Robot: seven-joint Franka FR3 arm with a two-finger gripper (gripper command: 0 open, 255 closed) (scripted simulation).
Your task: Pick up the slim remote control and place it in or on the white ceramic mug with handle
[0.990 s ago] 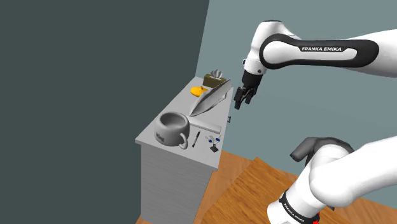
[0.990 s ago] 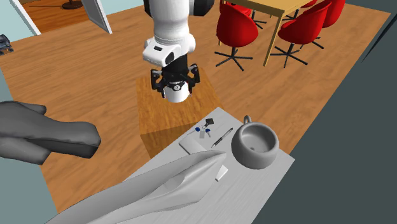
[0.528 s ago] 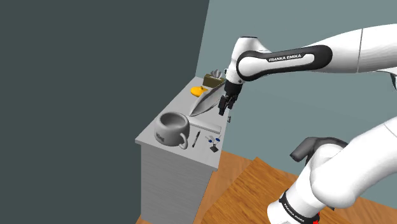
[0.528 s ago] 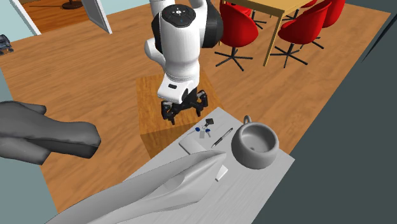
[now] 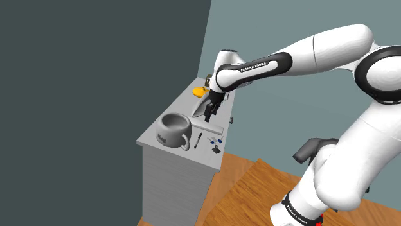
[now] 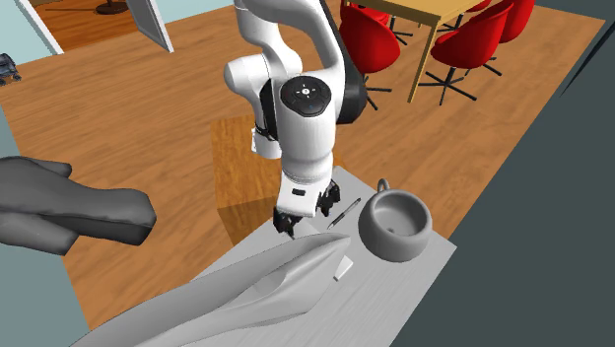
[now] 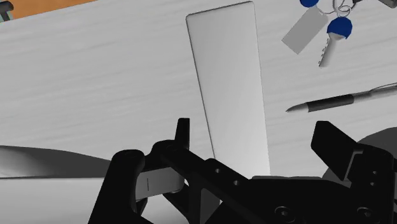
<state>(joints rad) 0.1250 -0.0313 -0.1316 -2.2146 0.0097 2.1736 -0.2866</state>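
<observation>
The slim remote [image 7: 229,83] is a flat pale grey slab lying on the grey counter top [image 7: 95,70]; in the shoulder view the remote [image 5: 213,130] lies near the counter's front edge. My gripper [image 7: 254,137] hangs just above the remote's near end, open, with its fingers [image 7: 182,130] standing wide on either side of it and nothing touched. In the shoulder view the gripper [image 5: 209,115] points down between the mug and the long grey object. The mug [image 5: 173,130] is drawn grey, upright, handle outward; in the second exterior view the mug [image 6: 394,225] stands to the right of the gripper [image 6: 299,215].
A pen [image 7: 337,100] lies between the remote and the mug, and blue-tagged keys lie by the counter's edge. A long pointed grey object [image 6: 256,286] covers the counter's rear, with the remote's other end showing past it. A yellow item [image 5: 200,92] sits at the far end. Red chairs [image 6: 365,44] stand beyond.
The arm has swung from beside the counter down and towards the shoulder view's left, bringing the gripper over the remote. The jaws have stayed open.
</observation>
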